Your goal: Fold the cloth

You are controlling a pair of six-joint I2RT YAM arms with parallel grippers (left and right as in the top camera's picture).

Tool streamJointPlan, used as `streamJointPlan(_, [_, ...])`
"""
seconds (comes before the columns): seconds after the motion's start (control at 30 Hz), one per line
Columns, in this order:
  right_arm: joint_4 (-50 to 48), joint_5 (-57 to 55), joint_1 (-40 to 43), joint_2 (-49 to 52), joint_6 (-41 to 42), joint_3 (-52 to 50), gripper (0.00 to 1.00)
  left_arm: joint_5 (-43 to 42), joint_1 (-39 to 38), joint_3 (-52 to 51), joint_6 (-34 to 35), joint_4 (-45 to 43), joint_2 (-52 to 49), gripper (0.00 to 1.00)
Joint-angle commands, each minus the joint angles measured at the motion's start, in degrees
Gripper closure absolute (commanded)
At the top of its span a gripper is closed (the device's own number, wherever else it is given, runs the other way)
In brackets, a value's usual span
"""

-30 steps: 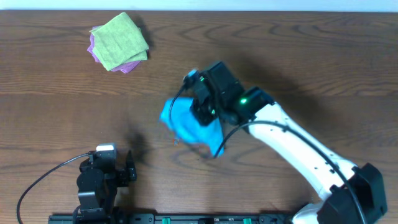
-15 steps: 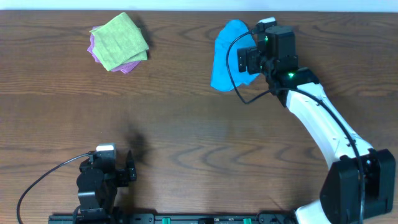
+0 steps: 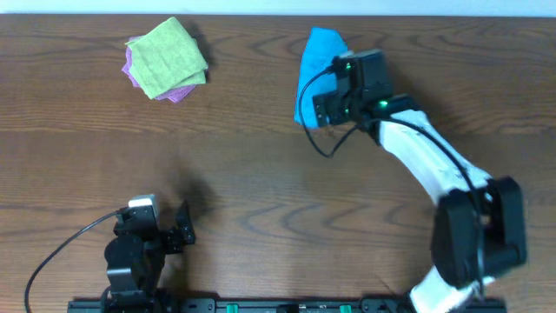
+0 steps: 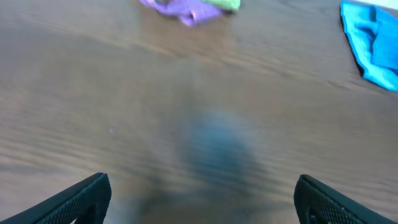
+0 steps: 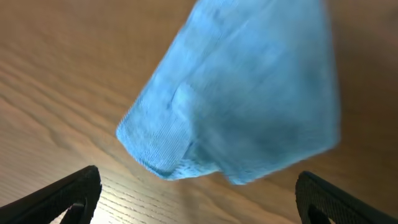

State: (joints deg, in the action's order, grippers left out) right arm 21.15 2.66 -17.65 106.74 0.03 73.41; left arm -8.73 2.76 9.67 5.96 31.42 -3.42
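The cloth [image 3: 316, 63] is a sky-blue bundle lying roughly folded near the far edge of the table, right of centre. It fills the upper part of the right wrist view as the cloth [image 5: 242, 93]. My right gripper [image 3: 328, 104] hovers just at its near side, and in its own view the right gripper [image 5: 199, 199] is open with only bare wood between the fingers. My left gripper [image 3: 176, 236] sits at the front left, far from the cloth. It shows as the left gripper [image 4: 202, 199], open and empty. The cloth [image 4: 373, 46] is at the top right there.
A light green cloth [image 3: 168, 55] lies on a purple cloth [image 3: 180, 92] at the far left of the wooden table [image 3: 261, 174]. Both show at the top of the left wrist view: purple cloth [image 4: 180, 9], green cloth [image 4: 227, 4].
My right gripper carried the cloth from the table's middle to the far edge, opened and let it go, then drew back a little. The left arm shifted only slightly.
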Motion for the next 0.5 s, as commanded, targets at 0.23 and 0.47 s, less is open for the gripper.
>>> streamJointPlan(0.23, [-0.98, 0.57, -1.18, 10.38, -3.56, 8.55, 0.01, -5.27, -0.35, 22.51, 3.32, 2.69, -27.19, 0.05])
streamJointPlan(0.47, [-3.56, -0.31, -1.11, 14.40, -3.56, 10.38, 0.04, -14.36, -0.61, 40.02, 3.23, 7.39, -48.65, 0.05])
